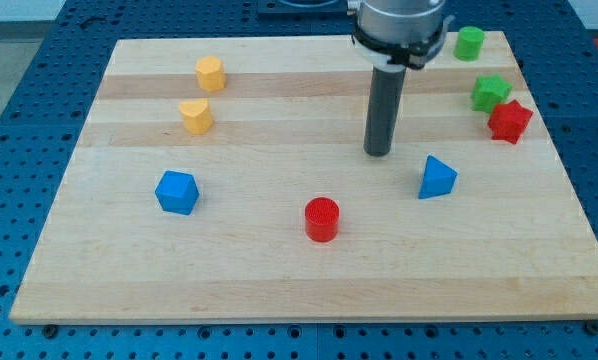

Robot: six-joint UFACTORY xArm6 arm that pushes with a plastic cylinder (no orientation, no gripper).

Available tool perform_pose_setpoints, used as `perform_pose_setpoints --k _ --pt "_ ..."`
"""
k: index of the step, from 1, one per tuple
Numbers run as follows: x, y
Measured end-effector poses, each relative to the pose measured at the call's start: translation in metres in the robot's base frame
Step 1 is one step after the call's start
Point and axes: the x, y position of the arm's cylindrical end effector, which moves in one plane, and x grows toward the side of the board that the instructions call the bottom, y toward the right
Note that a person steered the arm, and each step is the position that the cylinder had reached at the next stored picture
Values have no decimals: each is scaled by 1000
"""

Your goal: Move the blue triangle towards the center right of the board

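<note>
The blue triangle (pixel 437 178) lies on the wooden board (pixel 279 280), right of the middle. My tip (pixel 379 152) is the lower end of a dark rod coming down from the view's top. It stands up and to the left of the blue triangle, a short gap away, not touching it.
A red cylinder (pixel 321 219) sits below and left of the tip. A blue cube (pixel 176 192) is at the left. A yellow hexagon (pixel 210 72) and a yellow heart (pixel 196 115) are at upper left. A green cylinder (pixel 469 43), a green star (pixel 491 93) and a red star (pixel 509 121) are at upper right.
</note>
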Motion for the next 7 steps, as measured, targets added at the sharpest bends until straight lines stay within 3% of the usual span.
perform_pose_setpoints --k 2,3,7 --pt "52 5" --pt "59 28" --pt "31 73"
